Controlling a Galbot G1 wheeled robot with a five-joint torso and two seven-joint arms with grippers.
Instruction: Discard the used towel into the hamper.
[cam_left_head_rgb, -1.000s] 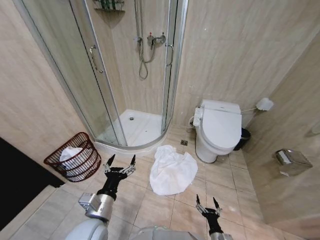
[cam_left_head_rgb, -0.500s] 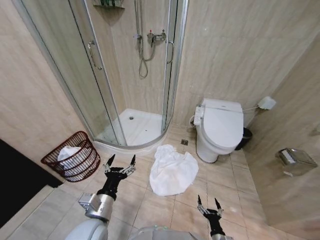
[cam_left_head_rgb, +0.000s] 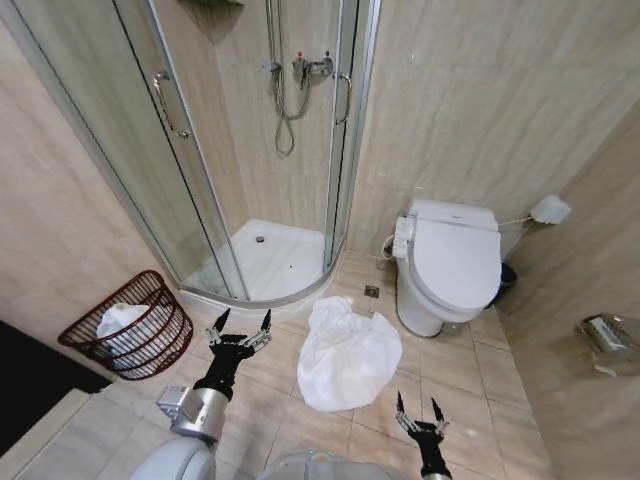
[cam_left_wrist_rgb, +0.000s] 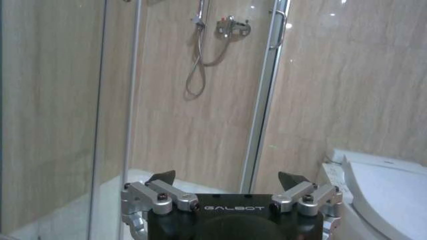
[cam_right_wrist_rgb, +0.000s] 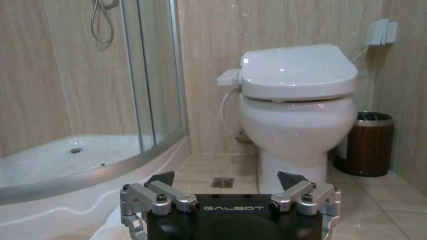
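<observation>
Your towel (cam_left_head_rgb: 348, 355) lies crumpled on the floor tiles at lower centre of the head frame, between the shower (cam_left_head_rgb: 265, 150) and the toilet (cam_left_head_rgb: 450, 262). The hamper (cam_left_head_rgb: 128, 325) sits at the left edge, upright, with white cloth inside. Your left pincer (cam_left_head_rgb: 241, 323) hovers released, fingers spread, between hamper and towel. Your right pincer (cam_left_head_rgb: 419, 408) waits released at the bottom edge, just below the towel.

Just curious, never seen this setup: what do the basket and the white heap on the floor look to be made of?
The hamper looks like dark reddish-brown woven slats, perhaps wicker or rattan, with open gaps. The towel looks like soft white cloth, probably terry, given its crumpled folds.
</observation>
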